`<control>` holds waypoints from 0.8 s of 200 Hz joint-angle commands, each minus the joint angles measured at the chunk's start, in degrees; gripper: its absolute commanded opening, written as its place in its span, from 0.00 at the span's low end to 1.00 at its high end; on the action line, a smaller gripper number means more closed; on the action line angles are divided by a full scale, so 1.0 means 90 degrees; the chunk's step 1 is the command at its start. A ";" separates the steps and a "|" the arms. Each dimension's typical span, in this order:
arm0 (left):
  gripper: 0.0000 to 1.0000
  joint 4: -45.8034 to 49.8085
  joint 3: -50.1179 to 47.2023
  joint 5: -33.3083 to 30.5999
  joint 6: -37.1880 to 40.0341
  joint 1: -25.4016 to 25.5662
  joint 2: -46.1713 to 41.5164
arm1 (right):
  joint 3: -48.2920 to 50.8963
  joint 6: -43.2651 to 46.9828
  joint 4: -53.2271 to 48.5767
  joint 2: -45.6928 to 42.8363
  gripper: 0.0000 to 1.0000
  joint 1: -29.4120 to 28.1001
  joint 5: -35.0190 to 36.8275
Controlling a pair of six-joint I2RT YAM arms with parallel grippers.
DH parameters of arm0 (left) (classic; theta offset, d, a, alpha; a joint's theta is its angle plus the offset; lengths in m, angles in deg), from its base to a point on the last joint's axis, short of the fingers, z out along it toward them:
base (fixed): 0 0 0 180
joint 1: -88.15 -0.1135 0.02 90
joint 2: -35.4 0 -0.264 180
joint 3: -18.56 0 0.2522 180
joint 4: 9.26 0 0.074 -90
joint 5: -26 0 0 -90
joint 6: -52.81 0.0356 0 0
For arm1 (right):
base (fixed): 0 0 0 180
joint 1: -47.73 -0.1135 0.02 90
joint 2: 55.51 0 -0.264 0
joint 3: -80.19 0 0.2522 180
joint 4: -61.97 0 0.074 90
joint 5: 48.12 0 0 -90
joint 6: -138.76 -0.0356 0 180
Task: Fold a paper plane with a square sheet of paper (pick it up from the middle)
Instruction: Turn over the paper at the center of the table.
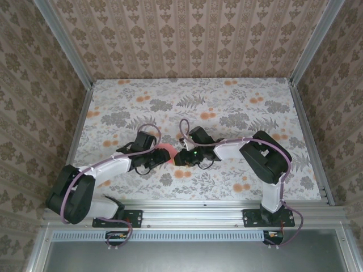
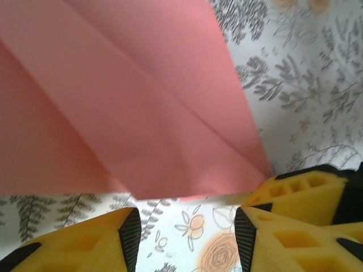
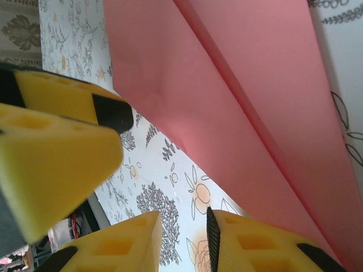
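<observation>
A: Where's the paper plane (image 2: 142,113) rn?
B: Flat on the tabletop (image 1: 227,107), mid-table, right btw our two arms. Part-folded imo: creases run to a point, but it's broad, so we reckon more folds are left.
A: Jaws?
B: Left gripper (image 2: 186,233): jaws apart, middling wide, only tabletop print btw them; the paper's edge lies just ahead of the tips. Right gripper (image 3: 182,226): jaws narrow, gap bare too. The paper's long edge meets one of its fingers (image 3: 266,243); over or under, we can't tell.
A: So nothing's held. Risks?
B: Three, as we see it. 1) Sheet's thin and lies flat, so if we close w/o getting a tip under the edge, we just shove it and the folds skew. 2) Nobody pins it, so a nudge from either side slides it or lets a flap spring open. 3) Both grippers sit v. close; in the left wrist view the other arm's finger is just beside ours, so a careless sweep means a clash, or a crumpled nose.
A: Then we go slow, one side pins first.
</observation>
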 commanded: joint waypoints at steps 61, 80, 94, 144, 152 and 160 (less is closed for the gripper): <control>0.51 -0.1099 -0.0296 -0.0283 -0.0922 0.0062 0.0407 | 0.0367 0.0005 -0.0001 -0.0487 0.30 0.0241 0.0038; 0.50 -0.1119 -0.0240 -0.0321 -0.0913 0.0062 0.0457 | 0.0416 0.0005 -0.0004 -0.0563 0.30 0.0290 0.0038; 0.48 -0.1173 -0.0218 -0.0312 -0.0935 0.0062 0.0512 | 0.0473 0.0000 -0.0017 -0.0611 0.30 0.0322 0.0030; 0.30 -0.1318 -0.0230 -0.0292 -0.0903 0.0003 0.0654 | 0.0560 -0.0042 0.0010 -0.0796 0.30 0.0393 0.0015; 0.28 -0.1329 -0.0227 -0.0292 -0.0893 -0.0007 0.0645 | 0.0551 -0.0062 0.0030 -0.0818 0.30 0.0398 0.0004; 0.26 -0.1352 -0.0227 -0.0284 -0.0884 -0.0024 0.0627 | 0.0567 -0.0097 0.0045 -0.0838 0.30 0.0402 -0.0014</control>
